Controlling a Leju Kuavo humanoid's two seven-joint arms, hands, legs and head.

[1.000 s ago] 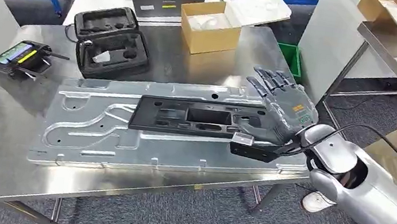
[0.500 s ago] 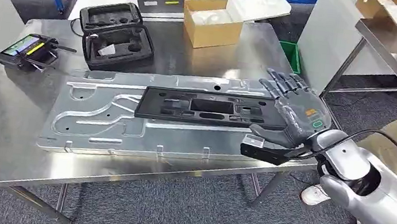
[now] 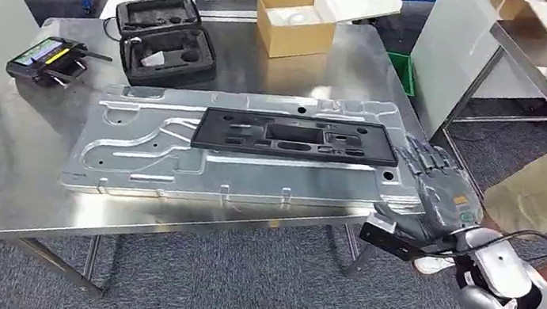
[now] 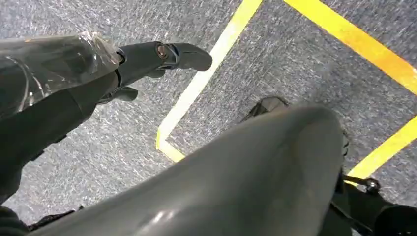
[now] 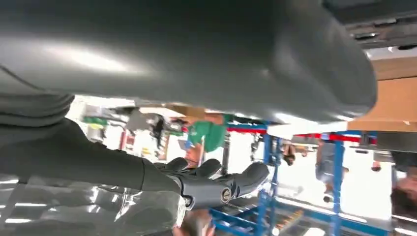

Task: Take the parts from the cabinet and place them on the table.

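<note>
Honestly nothing here is readable. There's an orange sticker and a green mark on the back of the right hand (image 3: 441, 194), and a yellow strip on the handheld controller (image 3: 45, 59) near the table's (image 3: 3, 183) left edge, all too small to read.

Left hand (image 4: 147, 61) above yellow-lined floor (image 4: 305, 64)

Metal panel (image 3: 173, 161) fills the table's (image 3: 2, 191) middle; bare steel flanks it.
</note>
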